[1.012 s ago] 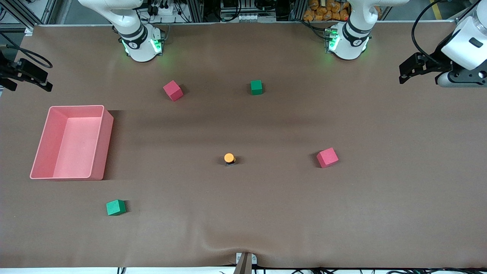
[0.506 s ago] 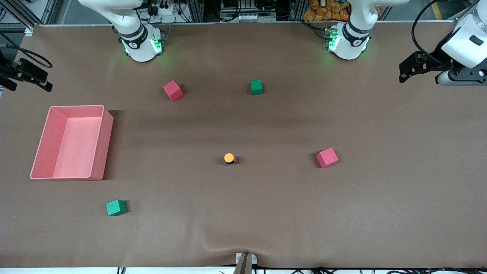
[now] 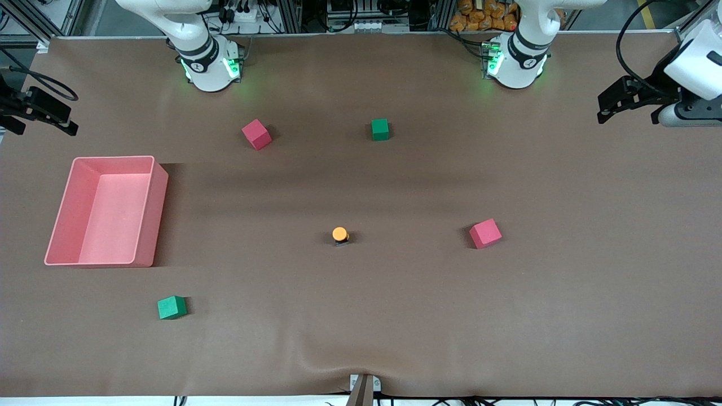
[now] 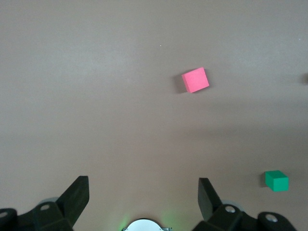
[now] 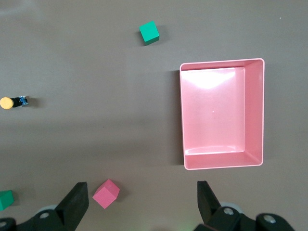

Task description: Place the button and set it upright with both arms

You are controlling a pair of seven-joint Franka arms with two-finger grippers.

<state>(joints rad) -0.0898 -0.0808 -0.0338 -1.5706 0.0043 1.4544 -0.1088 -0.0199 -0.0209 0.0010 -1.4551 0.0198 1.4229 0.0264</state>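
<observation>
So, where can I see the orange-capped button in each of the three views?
Front view: the button stands mid-table, beside a red cube toward the left arm's end.
Left wrist view: not in it; that red cube shows.
Right wrist view: button at the picture's edge.
Shared landmark: the green cube near the bases, seen at and.

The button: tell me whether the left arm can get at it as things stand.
Probably yes. The button stands alone mid-table with bare cloth around it; the nearest red cube sits well apart. The left gripper, open, is up over the table's edge at its arm's end.
</observation>
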